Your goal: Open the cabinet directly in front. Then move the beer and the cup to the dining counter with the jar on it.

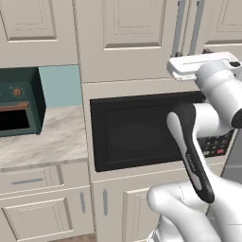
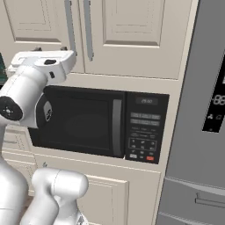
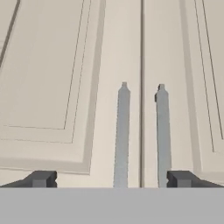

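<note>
The cream cabinet (image 1: 137, 28) (image 2: 132, 26) (image 3: 48, 65) faces me with both raised-panel doors shut. Its two grey bar handles (image 3: 121, 135) (image 3: 162, 135) run side by side along the centre seam, also seen as handles (image 1: 178, 28) (image 2: 88, 30) above the hand. My gripper (image 3: 111, 179) is open, one dark fingertip (image 3: 41, 178) left of the handles and the other outside the right one, with nothing between them. It hovers just short of the doors at the handles' lower ends. The beer, the cup, the dining counter and the jar are out of view.
A black built-in microwave (image 1: 137, 132) (image 2: 79, 121) sits right below the cabinet, under the arm. A grey fridge (image 2: 202, 110) stands to the right. To the left, a dark green oven (image 1: 19, 101) rests on a short marble worktop (image 1: 47, 137) over cream drawers.
</note>
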### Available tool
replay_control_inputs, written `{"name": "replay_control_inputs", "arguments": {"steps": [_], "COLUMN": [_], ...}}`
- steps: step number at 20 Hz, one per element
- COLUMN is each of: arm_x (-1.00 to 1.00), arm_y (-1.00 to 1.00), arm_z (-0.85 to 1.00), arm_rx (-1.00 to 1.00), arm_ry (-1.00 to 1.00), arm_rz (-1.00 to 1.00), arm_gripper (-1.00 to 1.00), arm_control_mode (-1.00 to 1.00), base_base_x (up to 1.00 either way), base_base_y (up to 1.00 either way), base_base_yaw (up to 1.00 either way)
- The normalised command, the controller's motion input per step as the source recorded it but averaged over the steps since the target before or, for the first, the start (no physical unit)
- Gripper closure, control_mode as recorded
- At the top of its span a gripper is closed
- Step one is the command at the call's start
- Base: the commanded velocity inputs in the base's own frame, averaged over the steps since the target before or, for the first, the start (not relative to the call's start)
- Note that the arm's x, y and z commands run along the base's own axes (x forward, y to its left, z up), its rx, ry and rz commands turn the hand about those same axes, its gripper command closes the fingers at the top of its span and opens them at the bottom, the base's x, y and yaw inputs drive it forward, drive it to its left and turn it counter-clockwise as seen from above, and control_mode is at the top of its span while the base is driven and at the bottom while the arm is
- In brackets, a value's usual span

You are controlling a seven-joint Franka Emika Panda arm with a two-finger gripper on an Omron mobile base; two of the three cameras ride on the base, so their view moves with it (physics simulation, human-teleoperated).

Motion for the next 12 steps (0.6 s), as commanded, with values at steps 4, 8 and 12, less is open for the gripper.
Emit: {"name": "replay_control_inputs", "arguments": {"steps": [4,8,12], "arm_x": [0.34,0.31,0.31], "arm_y": [-0.35,-0.06,0.00], "arm_z": [0.14,0.03,0.00], "arm_rx": [0.06,0.01,0.00], "arm_ry": [0.00,0.05,0.05], "arm_rz": [0.00,0.00,0.00], "arm_gripper": [-1.00,-1.00,-1.00], "arm_control_mode": [-1.00,-1.00,-1.00], "base_base_x": [0.00,0.00,0.00], "base_base_y": [0.00,0.00,0.00], "base_base_yaw": [0.00,0.00,0.00]}}
